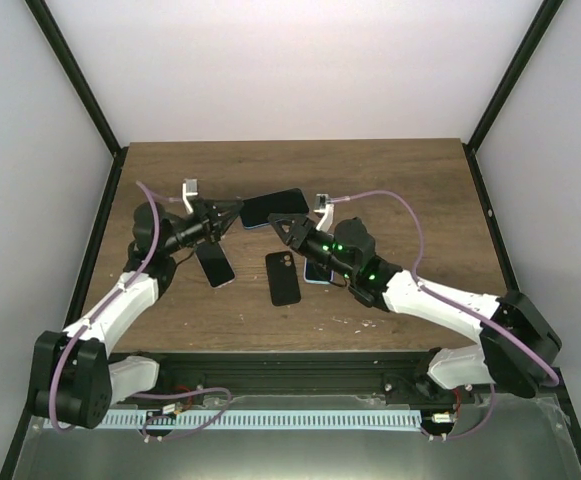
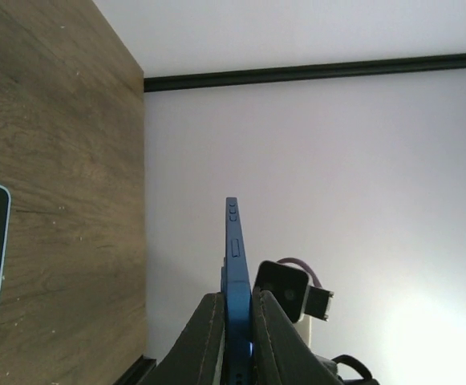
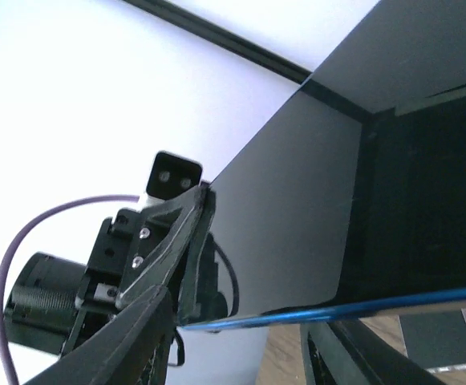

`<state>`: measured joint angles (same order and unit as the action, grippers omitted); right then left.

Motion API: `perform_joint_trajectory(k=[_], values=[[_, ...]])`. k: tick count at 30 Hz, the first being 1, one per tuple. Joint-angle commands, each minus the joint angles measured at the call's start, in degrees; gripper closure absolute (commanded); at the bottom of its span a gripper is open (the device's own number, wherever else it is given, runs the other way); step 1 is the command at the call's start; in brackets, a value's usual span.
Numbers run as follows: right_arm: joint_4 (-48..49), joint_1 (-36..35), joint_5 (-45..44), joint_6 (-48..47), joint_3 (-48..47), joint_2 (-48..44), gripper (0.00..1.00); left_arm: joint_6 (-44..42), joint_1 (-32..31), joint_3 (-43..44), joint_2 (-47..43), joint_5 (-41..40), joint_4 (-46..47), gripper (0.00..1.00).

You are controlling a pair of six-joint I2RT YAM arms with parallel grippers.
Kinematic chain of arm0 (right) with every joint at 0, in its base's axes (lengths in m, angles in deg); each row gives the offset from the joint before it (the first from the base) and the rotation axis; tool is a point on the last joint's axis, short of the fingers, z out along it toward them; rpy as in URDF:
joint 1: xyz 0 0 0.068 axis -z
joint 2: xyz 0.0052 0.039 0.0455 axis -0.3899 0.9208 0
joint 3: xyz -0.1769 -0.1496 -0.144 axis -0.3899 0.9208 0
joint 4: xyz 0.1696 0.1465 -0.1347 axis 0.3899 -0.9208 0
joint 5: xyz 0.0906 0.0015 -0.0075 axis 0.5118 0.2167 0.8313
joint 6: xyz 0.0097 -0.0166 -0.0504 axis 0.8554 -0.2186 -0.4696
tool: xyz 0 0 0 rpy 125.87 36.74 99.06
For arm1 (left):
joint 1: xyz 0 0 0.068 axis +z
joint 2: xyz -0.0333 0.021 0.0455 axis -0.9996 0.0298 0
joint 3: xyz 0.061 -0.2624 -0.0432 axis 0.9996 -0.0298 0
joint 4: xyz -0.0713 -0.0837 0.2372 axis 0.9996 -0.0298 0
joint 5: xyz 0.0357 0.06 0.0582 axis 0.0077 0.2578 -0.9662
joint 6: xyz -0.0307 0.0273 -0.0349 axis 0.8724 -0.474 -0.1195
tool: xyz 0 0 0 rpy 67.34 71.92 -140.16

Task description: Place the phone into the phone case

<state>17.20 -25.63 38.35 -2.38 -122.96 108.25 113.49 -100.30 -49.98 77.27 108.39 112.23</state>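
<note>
The blue-edged phone with a black screen [image 1: 275, 207] is held in the air above the far middle of the brown wooden surface [image 1: 400, 200]. The left pincer [image 1: 232, 213] is clamped tight on the phone's left end, one finger on each face. The right pincer [image 1: 292, 226] stands partly open at the phone's near long edge, a finger to either side; whether it grips cannot be told. The black phone case [image 1: 283, 278] lies flat on the surface just below, beside a second dark phone with a pale-blue rim [image 1: 215, 266].
</note>
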Motion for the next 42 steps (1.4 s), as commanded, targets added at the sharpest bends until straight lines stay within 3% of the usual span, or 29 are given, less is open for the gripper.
perform_joint_trajectory(k=[1,9,18,20,22,23,26,32,34,36,42], values=[[3.4,-0.4,-6.1,4.7,0.0,1.0,0.56,3.6,-0.3,-0.6,-3.3,-2.3,6.5,1.0],[5.2,-0.4,-7.2,6.0,-0.6,3.2,0.73,3.2,-0.3,-1.3,-4.8,-2.9,5.4,1.0],[6.0,-0.4,-5.2,3.9,-1.7,4.0,0.99,3.1,-0.3,-2.1,-5.4,-3.0,3.5,1.0],[6.2,-0.4,-5.1,4.0,-1.0,3.5,0.99,3.6,-0.3,-3.1,-5.9,-3.3,4.2,0.99],[6.9,-0.4,-4.8,4.0,0.1,2.9,0.99,3.3,-0.3,-3.6,-6.6,-3.5,3.3,0.89],[8.1,-0.3,-4.0,3.2,0.3,2.9,0.99,2.7,-0.4,-3.9,-7.1,-3.6,2.7,0.76],[6.7,0.2,-0.8,-2.4,-1.2,2.6,0.99,-1.1,-0.3,-4.0,-9.2,-3.9,-2.2,0.52],[1.4,4.7,7.7,-8.6,0.4,-1.7,0.99,-14.9,-0.3,-1.4,-14.7,-6.4,-25.3,0.17],[-3.0,6.2,10.0,-11.9,0.2,-3.9,0.99,-21.0,-0.2,0.4,-15.6,-7.8,-32.7,0.01],[-8.4,6.6,10.8,-17.1,-0.7,-4.8,0.99,-26.4,-0.2,2.2,-16.2,-10.1,-40.2,0.0],[-22.6,9.3,16.9,-27.8,-3.6,-5.8,0.99,-36.0,-0.2,3.7,-15.6,-11.3,-48.9,0.0]])
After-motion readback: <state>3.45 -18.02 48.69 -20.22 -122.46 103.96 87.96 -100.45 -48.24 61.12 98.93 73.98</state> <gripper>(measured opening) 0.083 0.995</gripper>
